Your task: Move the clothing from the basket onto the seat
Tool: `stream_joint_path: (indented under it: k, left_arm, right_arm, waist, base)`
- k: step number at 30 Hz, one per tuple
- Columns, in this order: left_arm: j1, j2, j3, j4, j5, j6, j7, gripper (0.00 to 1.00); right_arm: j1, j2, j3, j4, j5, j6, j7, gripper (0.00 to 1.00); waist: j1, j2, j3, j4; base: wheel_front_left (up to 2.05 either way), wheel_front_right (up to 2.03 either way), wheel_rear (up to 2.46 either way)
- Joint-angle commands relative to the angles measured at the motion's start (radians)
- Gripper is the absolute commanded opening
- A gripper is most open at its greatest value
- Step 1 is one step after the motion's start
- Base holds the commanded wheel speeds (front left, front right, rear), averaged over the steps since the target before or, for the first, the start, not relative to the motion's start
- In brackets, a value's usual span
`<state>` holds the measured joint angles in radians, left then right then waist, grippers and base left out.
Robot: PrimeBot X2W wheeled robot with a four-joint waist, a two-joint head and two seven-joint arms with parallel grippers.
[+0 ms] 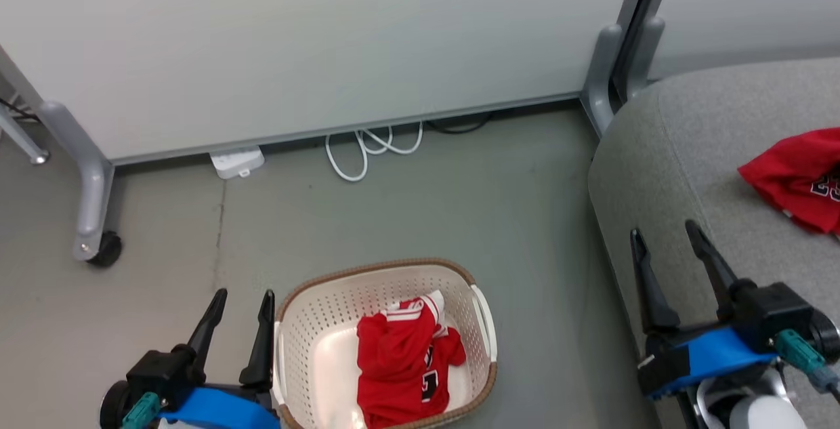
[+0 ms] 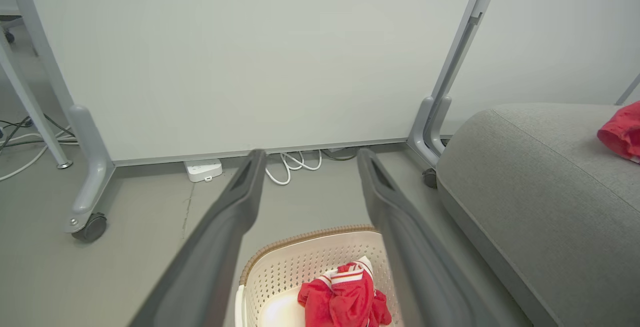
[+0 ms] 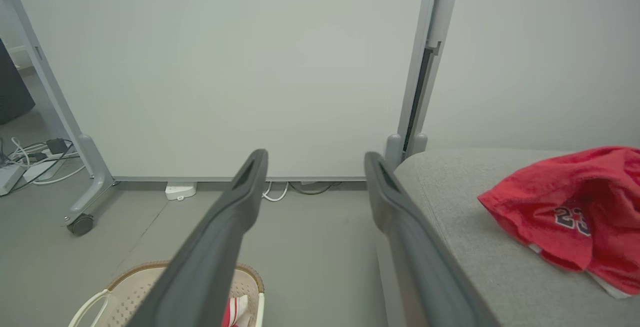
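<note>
Status: task half done, by the look of it. Sofa jersey (image 1: 797, 180) lies on the sofa (image 1: 689, 153) at the right edge of the head view. Basket jersey (image 1: 403, 370) sits crumpled in the basket (image 1: 374, 266) at bottom centre, on the floor and apart from the sofa.

Left gripper (image 1: 244, 294) stands at lower left, just beside the basket's left wall, fingers spread and holding nothing. Right gripper (image 1: 663, 229) stands at lower right over the sofa's front edge, fingers likewise apart and empty.

Step in hand, as I judge it: fetching the second garment. Your next move calls for bringing a gripper over the basket, down into it, and closing on a raised fold of the basket jersey. The left gripper is the nearer. Take a good bunch of cloth, since soft jersey may slip or trail over the rim on the lift. Then carry it across to bare sofa.

View differences:
- **Head view:** gives you both grippers together and most of the basket's inside.
- **Left wrist view:** shows the white striped trim on top of the heap, low between its fingers.
- **Right wrist view:** shows the number 23 on the sofa jersey plainly, where the head view cuts it at the frame edge. It catches just part of the basket at lower left.
</note>
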<state>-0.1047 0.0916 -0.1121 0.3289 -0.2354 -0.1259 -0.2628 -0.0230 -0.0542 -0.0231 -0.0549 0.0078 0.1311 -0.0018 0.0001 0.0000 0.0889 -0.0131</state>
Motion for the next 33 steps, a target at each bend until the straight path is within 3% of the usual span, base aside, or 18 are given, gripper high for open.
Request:
stream_joint_path:
  k: [1,7,17,24,31,33]
  left_arm:
    - [-0.033,0.009,-0.002,-0.002,0.008,-0.001,-0.003,1.0]
    - [-0.145,0.027,-0.033,0.056,0.017,-0.004,-0.003,1.0]
    - [-0.366,0.106,-0.102,0.309,0.003,-0.005,0.012,1.0]
    - [-0.496,0.158,-0.122,0.438,-0.006,-0.005,0.052,1.0]
    - [-0.567,0.198,-0.138,0.531,0.006,-0.004,0.089,1.0]
    - [-0.579,0.209,-0.135,0.552,0.01,0.014,0.095,1.0]
  right_arm:
    - [-0.041,-0.004,0.016,-0.01,-0.007,-0.001,-0.007,1.0]
    - [-0.188,-0.017,0.057,-0.013,0.002,-0.001,-0.039,1.0]
    - [-0.408,-0.001,0.146,0.062,0.039,-0.001,-0.127,1.0]
    - [-0.478,0.005,0.189,0.138,0.068,-0.001,-0.196,1.0]
    - [-0.518,0.006,0.241,0.195,0.141,-0.001,-0.242,1.0]
    - [-0.526,0.005,0.255,0.205,0.156,-0.001,-0.249,1.0]
  waist:
    - [-0.0001,0.0,0.103,-0.044]
    - [-0.0001,0.0,0.311,-0.11]
    - [-0.0001,0.0,0.596,-0.275]
    - [-0.0001,0.0,0.718,-0.352]
    - [-0.0001,0.0,0.775,-0.405]
    - [-0.0001,0.0,0.784,-0.417]
  base:
    - [0.0,0.0,0.0]
    - [0.0,0.0,0.0]
    - [0.0,0.0,0.0]
    - [0.0,0.0,0.0]
    - [0.0,0.0,0.0]
    - [0.0,0.0,0.0]
